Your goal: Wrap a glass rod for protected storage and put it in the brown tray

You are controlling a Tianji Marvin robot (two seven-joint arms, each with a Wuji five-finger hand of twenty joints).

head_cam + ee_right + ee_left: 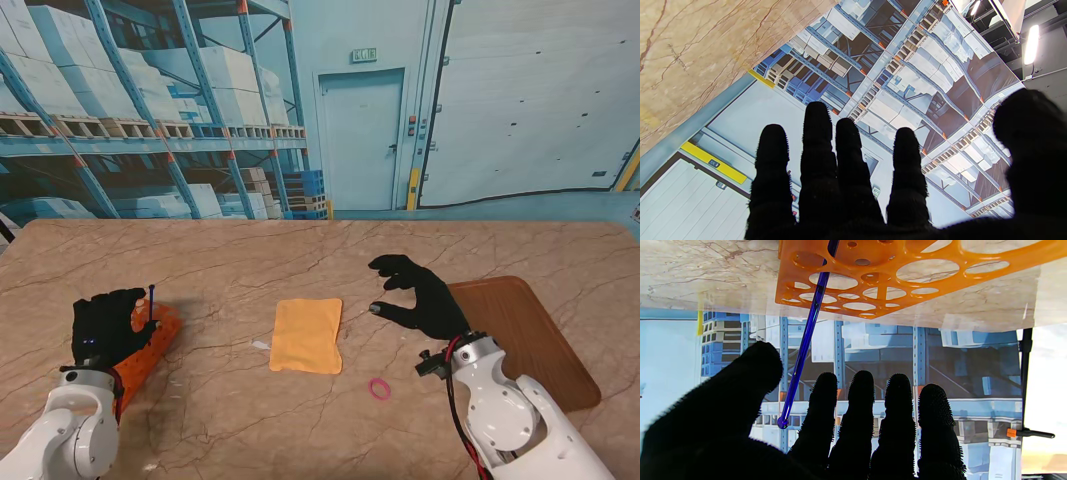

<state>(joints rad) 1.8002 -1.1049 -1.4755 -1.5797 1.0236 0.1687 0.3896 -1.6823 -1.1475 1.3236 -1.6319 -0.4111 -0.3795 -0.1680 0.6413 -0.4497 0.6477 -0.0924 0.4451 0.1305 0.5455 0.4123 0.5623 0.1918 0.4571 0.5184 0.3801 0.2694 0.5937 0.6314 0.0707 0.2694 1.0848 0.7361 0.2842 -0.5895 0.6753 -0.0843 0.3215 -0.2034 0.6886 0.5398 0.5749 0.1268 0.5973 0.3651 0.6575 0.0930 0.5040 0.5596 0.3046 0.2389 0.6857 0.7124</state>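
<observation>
1. Two arms rise from the stand view's bottom corners; between them, at lower centre, a pink ring (380,388) lies alone on bare marble table (220,420).
2. Left hand (104,327), lower left, is spread and holds nothing; the blue glass rod (151,303) stands in the orange rack (155,345) between thumb and fingers (822,413).
3. Mid-frame, the yellow cloth (306,335) lies flat with clear marble around it.
4. Right hand (420,297) hovers open and empty, just left of the brown tray (525,335) at centre right.

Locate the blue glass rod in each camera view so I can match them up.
Stand view: blue glass rod stands upright in the orange rack at far left, beside the left robot hand.
Left wrist view: rod crosses between thumb and fingers.
Right wrist view: not in it.
Shared landmark: the orange rack.
</observation>
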